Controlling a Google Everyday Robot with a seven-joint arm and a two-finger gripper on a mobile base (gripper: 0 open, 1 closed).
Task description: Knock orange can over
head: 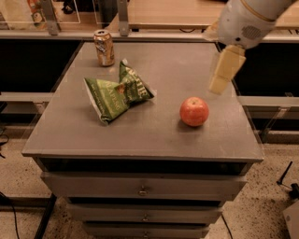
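The orange can (103, 47) stands upright near the far left corner of the grey cabinet top (154, 135). It is orange-gold with a silver rim. My gripper (220, 77) hangs from the white arm (245, 21) above the right side of the top, pointing down. It is far to the right of the can and just behind and to the right of the apple. It holds nothing that I can see.
A red-orange apple (194, 111) sits on the right half of the top. A crumpled green chip bag (119, 91) lies left of centre, in front of the can. Drawers (142, 189) are below the front edge. A wooden counter (173, 11) runs behind.
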